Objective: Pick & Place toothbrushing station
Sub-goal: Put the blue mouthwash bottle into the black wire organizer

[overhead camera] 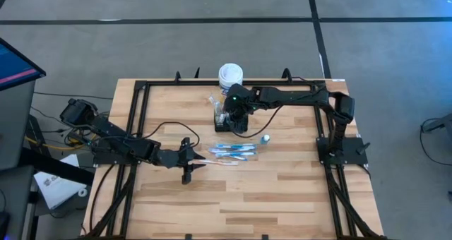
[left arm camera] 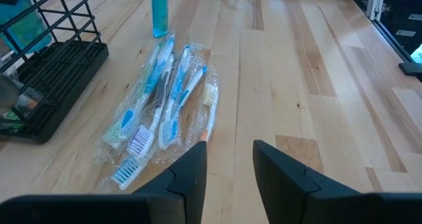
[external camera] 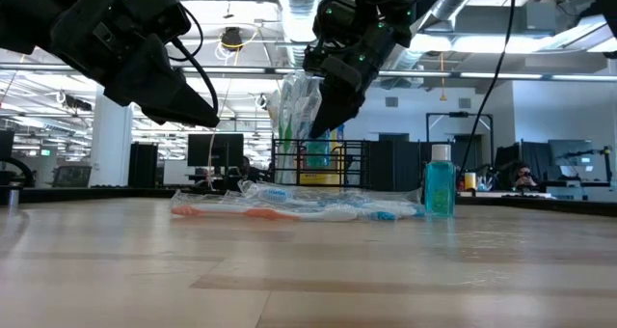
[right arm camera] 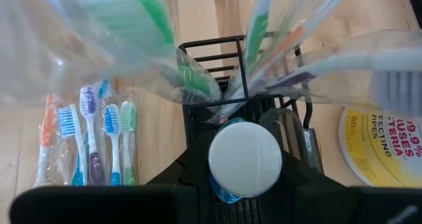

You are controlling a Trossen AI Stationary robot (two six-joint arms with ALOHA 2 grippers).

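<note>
Fingers of the right gripper clamp a white-capped blue bottle over the black wire-mesh caddy, near the light wooden table's far edge. Left gripper, fingers apart and empty, hovers beside wrapped toothbrushes; open table lies toward the near edge. Yellow white-lidded canister behind caddy. Small blue bottle stands nearby.

Bright even overhead light, soft shadows, near toothbrushes blurred
</note>
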